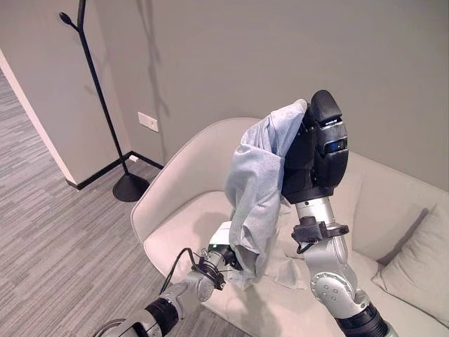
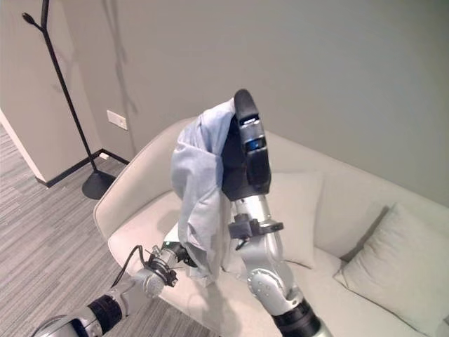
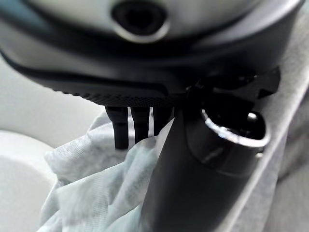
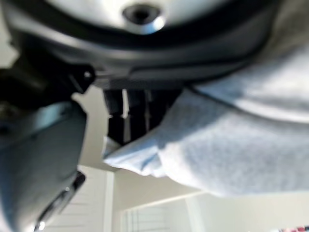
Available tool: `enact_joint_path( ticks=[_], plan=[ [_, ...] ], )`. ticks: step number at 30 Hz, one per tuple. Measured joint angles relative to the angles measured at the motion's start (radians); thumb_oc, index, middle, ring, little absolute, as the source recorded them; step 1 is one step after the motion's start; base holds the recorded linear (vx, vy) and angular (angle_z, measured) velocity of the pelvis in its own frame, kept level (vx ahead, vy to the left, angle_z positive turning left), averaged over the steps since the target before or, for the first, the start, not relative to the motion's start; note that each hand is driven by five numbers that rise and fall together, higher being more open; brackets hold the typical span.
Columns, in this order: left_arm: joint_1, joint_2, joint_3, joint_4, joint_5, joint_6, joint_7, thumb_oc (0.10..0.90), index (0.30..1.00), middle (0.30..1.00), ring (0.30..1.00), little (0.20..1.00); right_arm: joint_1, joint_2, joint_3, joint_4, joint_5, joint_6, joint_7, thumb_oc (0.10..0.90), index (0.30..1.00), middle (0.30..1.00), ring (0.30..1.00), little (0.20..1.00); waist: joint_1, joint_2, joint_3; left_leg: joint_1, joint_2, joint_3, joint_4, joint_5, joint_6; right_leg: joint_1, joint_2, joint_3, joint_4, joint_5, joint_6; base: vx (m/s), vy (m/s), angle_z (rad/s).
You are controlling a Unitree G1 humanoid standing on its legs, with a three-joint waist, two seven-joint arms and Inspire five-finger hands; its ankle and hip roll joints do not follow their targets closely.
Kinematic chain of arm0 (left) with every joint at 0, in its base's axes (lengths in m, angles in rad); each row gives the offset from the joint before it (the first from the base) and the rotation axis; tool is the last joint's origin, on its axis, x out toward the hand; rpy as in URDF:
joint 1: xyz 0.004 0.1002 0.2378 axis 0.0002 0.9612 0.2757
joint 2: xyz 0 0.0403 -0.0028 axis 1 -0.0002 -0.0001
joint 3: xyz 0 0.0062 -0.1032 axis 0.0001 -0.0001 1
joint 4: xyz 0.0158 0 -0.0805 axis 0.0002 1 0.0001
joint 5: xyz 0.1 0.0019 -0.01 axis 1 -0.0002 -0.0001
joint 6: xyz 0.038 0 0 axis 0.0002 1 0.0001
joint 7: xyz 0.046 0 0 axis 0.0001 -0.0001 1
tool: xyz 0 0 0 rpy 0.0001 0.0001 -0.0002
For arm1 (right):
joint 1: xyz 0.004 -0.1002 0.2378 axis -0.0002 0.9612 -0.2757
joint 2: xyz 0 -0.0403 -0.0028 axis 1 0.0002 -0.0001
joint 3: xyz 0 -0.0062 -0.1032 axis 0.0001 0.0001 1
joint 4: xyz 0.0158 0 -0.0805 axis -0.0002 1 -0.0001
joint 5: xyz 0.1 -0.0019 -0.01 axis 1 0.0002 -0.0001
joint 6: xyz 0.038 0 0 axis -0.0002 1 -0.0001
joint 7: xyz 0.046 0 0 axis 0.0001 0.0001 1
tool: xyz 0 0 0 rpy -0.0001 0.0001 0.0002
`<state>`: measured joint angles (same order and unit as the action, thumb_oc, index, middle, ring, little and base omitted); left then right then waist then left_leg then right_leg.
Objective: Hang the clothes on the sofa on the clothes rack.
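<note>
A light grey-blue garment hangs from my raised right hand high above the sofa seat, its top draped over the fingers, which curl onto the cloth. The lower end trails down to the seat's front. My left hand sits low at that hem, with its fingers and thumb still open but closing on the cloth. The black clothes rack stands on the floor to the far left, by the wall corner.
The cream sofa has a curved back and a beige cushion at its right end. The rack's round base rests on grey striped carpet left of the sofa. A wall socket sits behind it.
</note>
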<state>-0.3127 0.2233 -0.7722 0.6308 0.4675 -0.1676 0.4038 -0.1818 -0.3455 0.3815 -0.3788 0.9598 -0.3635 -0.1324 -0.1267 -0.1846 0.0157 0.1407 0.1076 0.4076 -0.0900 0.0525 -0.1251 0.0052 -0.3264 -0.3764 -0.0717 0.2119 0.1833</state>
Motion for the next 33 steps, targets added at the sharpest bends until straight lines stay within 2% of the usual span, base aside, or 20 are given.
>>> enact_joint_path(
  ticks=[8, 13, 17, 23, 28, 33],
  plan=[
    [0.065, 0.0, 0.12, 0.0, -0.097, 0.018, 0.095, 0.4, 0.3, 0.3, 0.3, 0.3, 0.079, 0.001, -0.049, 0.0, -0.001, -0.013, -0.028, 0.4, 0.3, 0.3, 0.3, 0.3, 0.003, -0.003, 0.0, -0.005, 0.0, 0.0, 0.0, -0.001, 0.001, 0.002, 0.0, 0.0, 0.0, 0.001, 0.0, 0.0, 0.0, 0.0],
    [0.068, 0.011, 0.23, -0.019, -0.146, 0.022, 0.18, 0.4, 0.3, 0.3, 0.3, 0.3, 0.12, 0.003, -0.087, -0.001, -0.003, -0.042, -0.044, 0.4, 0.3, 0.3, 0.3, 0.3, 0.003, -0.005, 0.0, -0.005, -0.001, -0.001, -0.001, -0.001, 0.001, 0.004, -0.001, -0.002, 0.001, 0.001, -0.001, 0.01, 0.021, 0.0],
    [0.071, 0.048, 0.351, -0.131, -0.179, 0.024, 0.289, 0.4, 0.3, 0.3, 0.3, 0.3, 0.134, 0.003, -0.12, -0.001, -0.003, -0.062, -0.069, 0.4, 0.3, 0.3, 0.3, 0.3, 0.006, -0.005, 0.0, -0.005, -0.001, -0.006, -0.001, -0.001, 0.001, 0.008, -0.002, -0.005, 0.001, 0.002, -0.001, 0.01, 0.025, 0.03],
    [0.078, 0.09, 0.497, -0.287, -0.19, 0.025, 0.358, 0.4, 0.3, 0.3, 0.3, 0.3, 0.138, 0.005, -0.142, 0.001, -0.014, -0.069, -0.069, 0.4, 0.3, 0.3, 0.3, 0.3, 0.019, -0.005, 0.0, -0.003, -0.002, -0.011, -0.001, -0.002, 0.002, 0.014, -0.004, -0.008, 0.001, 0.002, -0.001, 0.01, 0.017, 0.02],
    [0.078, 0.118, 0.595, -0.413, -0.149, 0.025, 0.412, 0.4, 0.3, 0.3, 0.3, 0.3, 0.165, 0.005, -0.16, 0.004, -0.014, -0.069, -0.063, 0.4, 0.3, 0.3, 0.3, 0.3, 0.036, -0.005, 0.0, -0.002, -0.003, -0.012, -0.001, -0.002, 0.002, 0.017, -0.004, -0.01, 0.001, 0.002, -0.001, 0.0, 0.006, 0.0],
    [0.079, 0.136, 0.639, -0.493, -0.103, 0.022, 0.43, 0.4, 0.3, 0.3, 0.3, 0.3, 0.175, 0.004, -0.166, 0.005, -0.014, -0.069, -0.04, 0.4, 0.3, 0.3, 0.3, 0.3, 0.038, -0.005, 0.0, 0.0, -0.003, -0.012, -0.001, -0.002, 0.002, 0.017, -0.004, -0.009, 0.001, 0.002, -0.001, 0.01, 0.051, -0.01]
  ],
)
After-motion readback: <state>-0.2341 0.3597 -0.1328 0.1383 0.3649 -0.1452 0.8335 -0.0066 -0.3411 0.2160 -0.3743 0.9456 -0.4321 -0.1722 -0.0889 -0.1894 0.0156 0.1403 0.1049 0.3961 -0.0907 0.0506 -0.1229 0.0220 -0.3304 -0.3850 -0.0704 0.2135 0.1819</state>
